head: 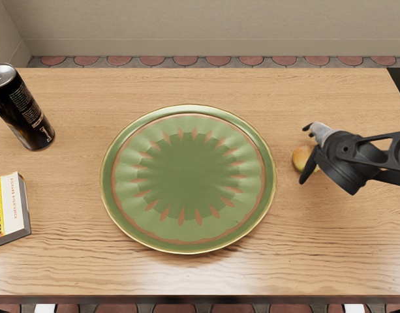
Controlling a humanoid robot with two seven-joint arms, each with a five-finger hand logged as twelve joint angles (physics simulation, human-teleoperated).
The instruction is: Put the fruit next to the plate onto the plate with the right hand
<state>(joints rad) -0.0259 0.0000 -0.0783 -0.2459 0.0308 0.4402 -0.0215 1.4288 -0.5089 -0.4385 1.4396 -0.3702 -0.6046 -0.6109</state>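
Head view, looking down at a slant. The wooden table (317, 261) fills most of your view, with a strip of tiled floor and a plain wall beyond its far edge. At the centre of the table lies a round green plate (128, 150) with a gold rim and a brown sunburst pattern; nothing rests on it. The right arm enters from the right edge, and its dark right robot hand (337, 160) sits on the table side just right of the plate. A black drink can (20, 107) stands tilted near the far left corner, well apart from the plate. A book (7, 207) lies flat at the left edge, partly cut off. The fruit (301, 156), small and yellow-orange, sits on the table between the plate's right rim and the robot hand, partly hidden by the hand. You cannot tell whether the robot hand is grasping the fruit or merely against it.
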